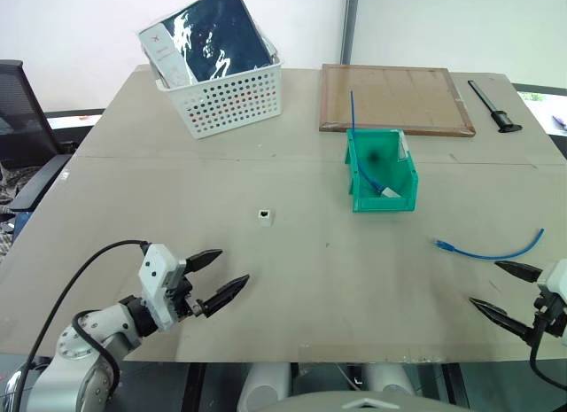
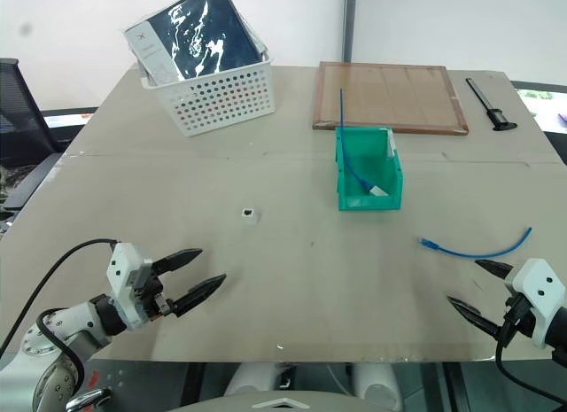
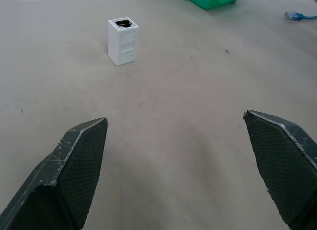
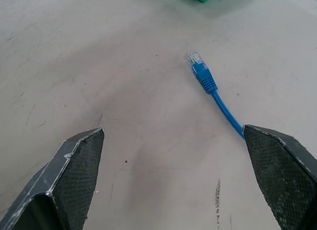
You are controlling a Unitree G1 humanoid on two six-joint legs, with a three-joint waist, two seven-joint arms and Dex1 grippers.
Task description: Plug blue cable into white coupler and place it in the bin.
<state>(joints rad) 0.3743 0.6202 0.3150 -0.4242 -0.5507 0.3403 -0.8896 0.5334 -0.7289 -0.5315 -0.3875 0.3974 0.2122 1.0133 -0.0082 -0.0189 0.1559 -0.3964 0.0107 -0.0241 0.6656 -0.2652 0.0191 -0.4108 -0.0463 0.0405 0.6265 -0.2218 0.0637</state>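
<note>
The blue cable lies in a shallow curve on the table at the right, with its clear plug pointing toward the table's middle. My right gripper hovers just in front of it, open and holding nothing. The white coupler stands upright, socket up, left of centre. My left gripper is open a short way in front of the coupler and holds nothing. The green bin sits behind the middle. A straight blue cord with a white piece leans inside it.
A white perforated basket holding a dark packet stands at the back left. A wooden board lies behind the bin, with a black tool to its right. A dark chair stands beside the table's left edge.
</note>
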